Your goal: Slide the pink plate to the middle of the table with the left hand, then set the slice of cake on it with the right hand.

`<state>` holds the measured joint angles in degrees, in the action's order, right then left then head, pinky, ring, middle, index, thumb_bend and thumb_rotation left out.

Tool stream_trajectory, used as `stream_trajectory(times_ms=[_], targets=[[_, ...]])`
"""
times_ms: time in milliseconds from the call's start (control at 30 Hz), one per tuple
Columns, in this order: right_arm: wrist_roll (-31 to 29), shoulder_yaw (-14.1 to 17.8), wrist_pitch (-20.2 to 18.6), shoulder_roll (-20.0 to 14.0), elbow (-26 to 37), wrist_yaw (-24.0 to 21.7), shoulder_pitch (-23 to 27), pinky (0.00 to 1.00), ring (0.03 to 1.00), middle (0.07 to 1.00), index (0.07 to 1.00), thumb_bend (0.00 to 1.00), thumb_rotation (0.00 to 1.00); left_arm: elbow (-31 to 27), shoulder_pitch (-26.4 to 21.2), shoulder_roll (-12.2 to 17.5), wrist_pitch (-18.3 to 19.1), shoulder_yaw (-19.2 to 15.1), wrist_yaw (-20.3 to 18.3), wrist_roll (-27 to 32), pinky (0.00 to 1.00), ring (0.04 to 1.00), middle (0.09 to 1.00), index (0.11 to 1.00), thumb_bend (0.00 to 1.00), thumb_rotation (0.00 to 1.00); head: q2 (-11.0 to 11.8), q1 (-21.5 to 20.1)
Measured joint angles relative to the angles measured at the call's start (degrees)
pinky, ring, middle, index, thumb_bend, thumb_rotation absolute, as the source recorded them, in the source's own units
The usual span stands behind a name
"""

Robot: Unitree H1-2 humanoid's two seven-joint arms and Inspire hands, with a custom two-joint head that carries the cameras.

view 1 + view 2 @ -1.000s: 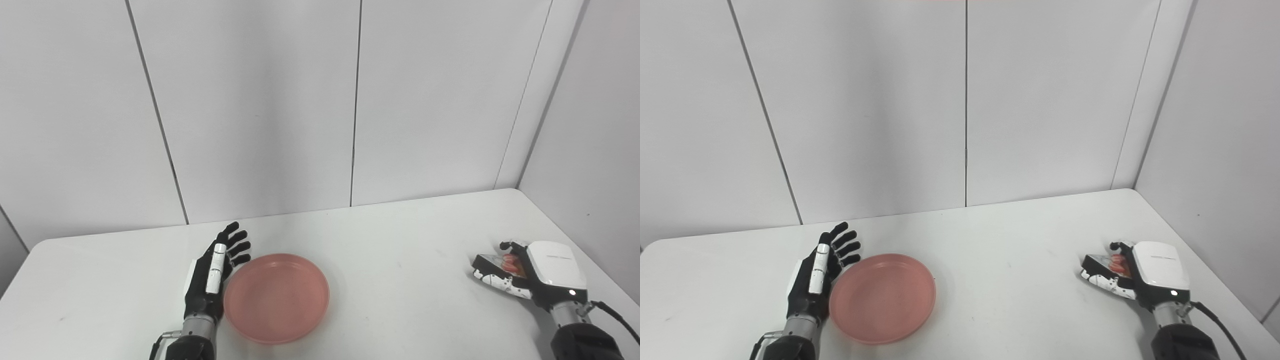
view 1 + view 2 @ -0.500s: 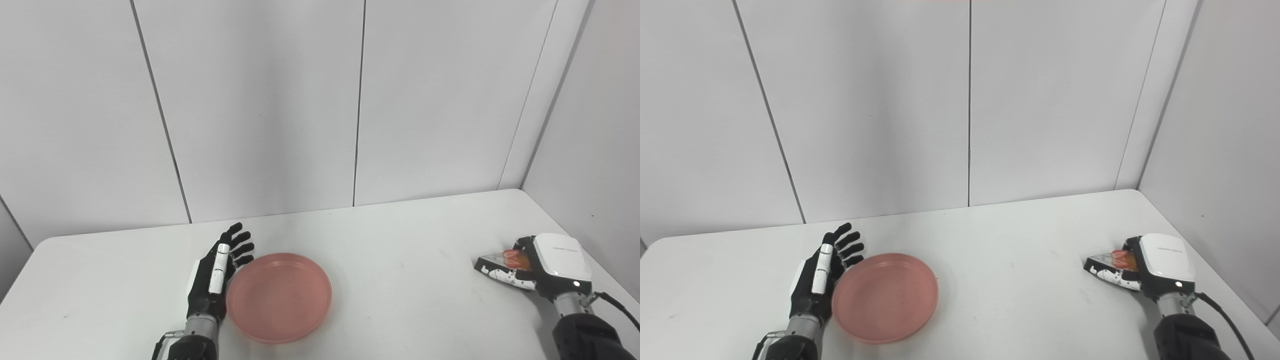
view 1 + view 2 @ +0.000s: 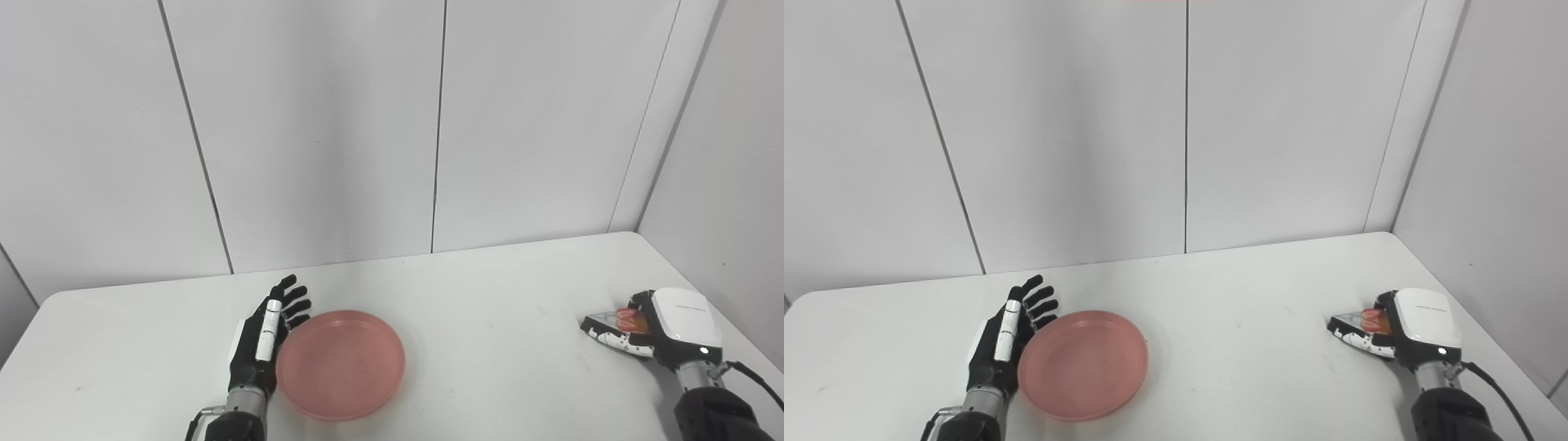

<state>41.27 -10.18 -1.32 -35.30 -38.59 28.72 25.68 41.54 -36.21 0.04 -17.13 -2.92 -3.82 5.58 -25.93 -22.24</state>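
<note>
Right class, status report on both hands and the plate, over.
Left hand open beside pink plate. Right hand shut on cake slice. Path between clear.

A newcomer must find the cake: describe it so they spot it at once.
Start at the white table and go to its right edge, where the right hand is. The cake, a wedge with a pale top and red topping, sits in that hand. The only other item, the plate, is round, pink and near the left hand.

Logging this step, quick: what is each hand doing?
Left hand: open, fingers spread, beside the pink plate.
Right hand: shut on the cake slice.
</note>
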Motion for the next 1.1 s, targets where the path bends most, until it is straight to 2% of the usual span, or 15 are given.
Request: stream_trajectory(times_ms=[200,267,367,500,567,600,633,667,700,767,833,900,1000,1033,1100], targets=[[0.1,-0.53,0.03,-0.07,6.72,-1.43,-2.77,0.12,0.17,0.234,0.271,0.53,0.56,-0.94,0.53,-0.03,0.49,0.22,0.0,0.0,0.72,0.774,0.809,0.824,0.76,0.91,-0.09,0.53],[0.34,-0.53,0.03,-0.05,11.19,-3.25,-4.17,0.11,0.168,0.235,0.267,0.54,0.52,-1.14,0.62,-0.05,0.79,0.31,0.07,-0.11,0.72,0.775,0.808,0.82,0.76,0.91,-0.18,1.75],[0.91,-0.31,0.04,0.01,17.58,-3.94,-5.12,0.11,0.159,0.229,0.266,0.53,0.53,-1.46,0.76,-0.15,1.35,0.65,0.46,-0.67,0.73,0.777,0.807,0.822,0.77,0.91,-0.18,2.9],[0.59,1.82,0.18,-0.09,23.25,-5.22,-4.45,0.1,0.147,0.214,0.247,0.53,0.52,-2.71,1.39,-1.04,2.38,1.23,1.53,-1.78,0.73,0.774,0.813,0.83,0.76,0.91,-0.53,6.4],[0.55,2.34,0.27,-0.12,24.83,-6.27,-3.88,0.1,0.146,0.214,0.245,0.53,0.52,-3.12,1.65,-1.38,2.41,1.48,1.78,-1.94,0.72,0.773,0.812,0.827,0.75,0.9,-0.53,6.68],[0.69,2.45,0.28,-0.12,25.96,-6.71,-3.85,0.1,0.146,0.214,0.244,0.53,0.53,-3.28,1.75,-1.46,2.45,1.55,2.16,-2.05,0.72,0.772,0.812,0.825,0.75,0.9,-0.62,8.68],[0.78,2.45,0.37,-0.11,27.04,-7.16,-3.85,0.1,0.146,0.215,0.243,0.53,0.54,-3.47,1.87,-1.55,2.51,1.63,2.49,-2.14,0.72,0.774,0.814,0.824,0.75,0.89,-0.62,8.7],[0.66,2.48,0.81,-0.07,27.94,-7.74,-3.8,0.1,0.147,0.215,0.242,0.52,0.55,-3.96,2.19,-1.74,2.61,1.65,2.92,-2.45,0.72,0.775,0.814,0.824,0.75,0.89,-0.88,10.97],[0.34,2.5,1.35,-0.02,28.33,-8.18,-3.68,0.1,0.146,0.212,0.237,0.52,0.54,-4.49,2.5,-1.95,2.67,1.71,3.01,-2.6,0.73,0.778,0.818,0.828,0.74,0.89,-0.88,10.99],[-0.43,2.54,2.47,0.32,28.88,-9.03,-3.26,0.1,0.144,0.209,0.245,0.51,0.54,-5.75,3.22,-2.64,3.09,2.12,3.39,-3.02,0.73,0.783,0.821,0.836,0.74,0.89,-1.49,14.93],[-0.4,2.35,3.6,1.0,28.91,-9.77,-2.2,0.1,0.144,0.208,0.254,0.51,0.53,-7.02,4.05,-3.35,4.09,2.42,3.88,-3.29,0.73,0.783,0.82,0.835,0.74,0.89,-1.5,14.94],[0.29,1.89,4.45,1.72,29.01,-10.14,-1.05,0.1,0.145,0.212,0.264,0.52,0.52,-7.19,4.21,-3.84,4.22,2.57,4.28,-4.14,0.72,0.78,0.817,0.827,0.73,0.89,-1.58,17.31],[0.93,1.13,4.93,3.3,29.51,-10.64,0.61,0.1,0.146,0.216,0.268,0.52,0.49,-7.18,4.2,-4.14,4.22,2.6,4.9,-4.29,0.72,0.781,0.819,0.823,0.71,0.89,-1.67,17.93],[1.09,0.82,5.1,3.91,29.54,-10.84,1.17,0.1,0.144,0.214,0.264,0.53,0.52,-7.18,4.2,-4.2,4.22,2.61,4.95,-4.29,0.72,0.786,0.825,0.827,0.71,0.89,-1.67,18.28],[1.27,0.02,6.17,5.17,29.61,-11.49,2.14,0.1,0.14,0.212,0.262,0.53,0.51,-7.2,4.21,-4.43,4.24,2.65,5.16,-4.35,0.72,0.786,0.827,0.828,0.7,0.89,-1.67,18.28]])
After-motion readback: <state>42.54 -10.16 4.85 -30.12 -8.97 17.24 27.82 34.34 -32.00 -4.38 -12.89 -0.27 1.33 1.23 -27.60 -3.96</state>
